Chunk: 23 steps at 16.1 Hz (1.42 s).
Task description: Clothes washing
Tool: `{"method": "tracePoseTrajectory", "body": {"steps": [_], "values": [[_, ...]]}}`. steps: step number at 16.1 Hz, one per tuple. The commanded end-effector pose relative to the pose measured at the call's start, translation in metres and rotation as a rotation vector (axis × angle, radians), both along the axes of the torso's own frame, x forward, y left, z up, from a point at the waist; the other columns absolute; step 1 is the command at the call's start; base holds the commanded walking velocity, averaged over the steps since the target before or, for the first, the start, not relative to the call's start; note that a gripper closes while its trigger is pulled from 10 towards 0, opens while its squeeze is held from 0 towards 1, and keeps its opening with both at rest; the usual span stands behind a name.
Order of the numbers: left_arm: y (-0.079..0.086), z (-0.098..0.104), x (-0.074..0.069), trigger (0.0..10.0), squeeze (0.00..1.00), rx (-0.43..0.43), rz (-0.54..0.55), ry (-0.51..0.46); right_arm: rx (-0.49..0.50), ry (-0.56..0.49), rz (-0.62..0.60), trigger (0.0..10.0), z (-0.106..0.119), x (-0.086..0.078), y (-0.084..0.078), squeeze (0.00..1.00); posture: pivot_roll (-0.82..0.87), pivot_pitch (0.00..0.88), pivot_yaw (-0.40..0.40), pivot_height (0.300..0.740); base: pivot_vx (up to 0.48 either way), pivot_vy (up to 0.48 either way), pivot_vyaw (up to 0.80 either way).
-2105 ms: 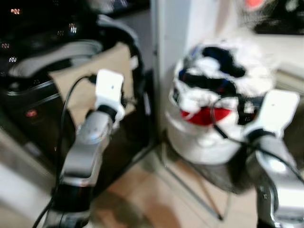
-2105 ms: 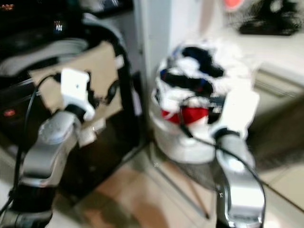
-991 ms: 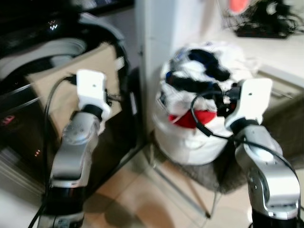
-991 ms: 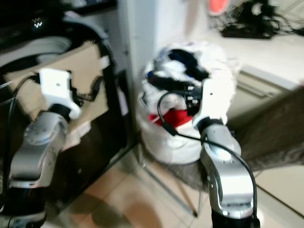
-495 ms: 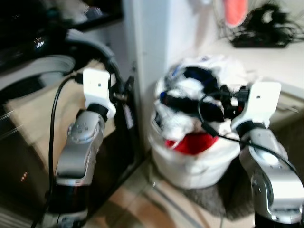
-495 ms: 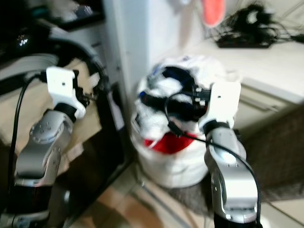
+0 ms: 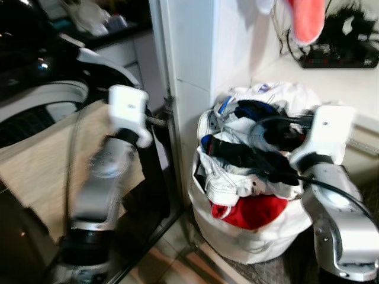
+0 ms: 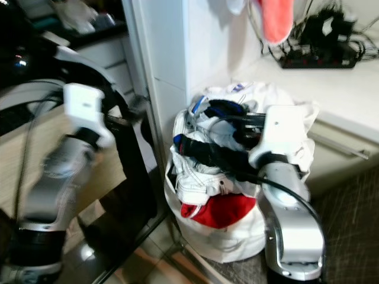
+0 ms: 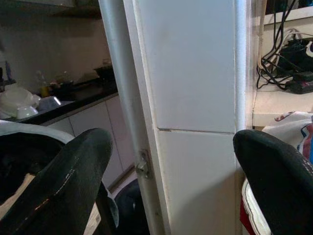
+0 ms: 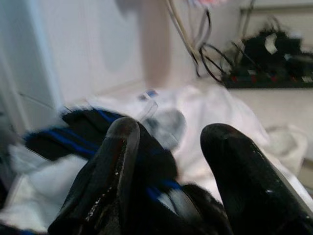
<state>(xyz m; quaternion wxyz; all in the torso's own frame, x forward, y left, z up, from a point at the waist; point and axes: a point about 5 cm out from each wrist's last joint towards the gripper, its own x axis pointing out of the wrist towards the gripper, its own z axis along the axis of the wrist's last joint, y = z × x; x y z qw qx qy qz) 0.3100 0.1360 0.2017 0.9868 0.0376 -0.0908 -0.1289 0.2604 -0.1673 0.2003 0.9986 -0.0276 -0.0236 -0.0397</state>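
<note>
left arm (image 7: 106, 177) motion-blurred, laundry basket (image 7: 249, 242) base in view, perhaps red garment (image 7: 254, 210) half buried

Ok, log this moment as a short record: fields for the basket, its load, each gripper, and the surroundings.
basket: white laundry basket on a stand beside a white tiled pillar
load: heaped above the rim; white garments, a dark blue-striped garment, a red garment low at the front
right gripper: open, over the top of the heap, fingers either side of the dark garment
left gripper: open, raised, facing the pillar
surroundings: counter behind the basket with cables; washing machine on the robot's left
</note>
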Motion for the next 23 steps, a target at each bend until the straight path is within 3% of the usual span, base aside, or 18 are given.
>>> {"method": "tracePoseTrajectory", "body": {"steps": [1,8,10,14,18,20,23], "values": [[-0.006,0.0,0.0,10.0,0.0,0.006,-0.019,0.003,-0.004,0.002,-0.03,10.0,0.001,-0.003,-0.007,0.0,-0.11,0.0,0.056,0.74,0.0,0.48,-0.8],[-0.006,-0.005,-0.001,10.0,0.0,0.01,-0.001,0.028,0.0,0.007,-0.029,10.0,0.001,-0.002,-0.007,0.0,-0.1,0.0,0.046,0.74,0.0,0.463,-0.75],[-0.009,-0.012,-0.003,10.0,0.0,0.08,0.033,0.031,-0.031,0.005,-0.021,10.0,0.002,0.0,-0.007,0.0,-0.1,0.0,0.04,0.74,0.0,-0.24,0.0],[-0.01,-0.018,-0.009,10.0,0.0,0.009,0.056,0.057,-0.069,0.028,0.035,10.0,-0.001,0.005,-0.003,0.0,-0.07,0.0,-0.007,0.74,0.0,-0.24,0.0],[-0.005,-0.01,-0.011,10.0,0.0,0.074,0.082,0.013,-0.101,0.029,0.017,10.0,-0.006,0.012,-0.004,0.0,-0.05,0.0,-0.016,0.74,0.0,0.0,0.0],[-0.001,-0.008,-0.011,10.0,0.0,0.061,0.068,0.004,-0.059,0.019,0.041,10.0,-0.008,0.012,-0.003,0.0,-0.05,0.0,-0.003,0.74,0.0,0.0,0.0],[0.002,-0.004,-0.008,10.0,0.0,0.06,0.06,-0.007,-0.089,0.025,0.067,10.0,-0.009,0.009,-0.001,0.0,-0.06,0.0,0.016,0.74,0.378,0.0,0.27]]}}
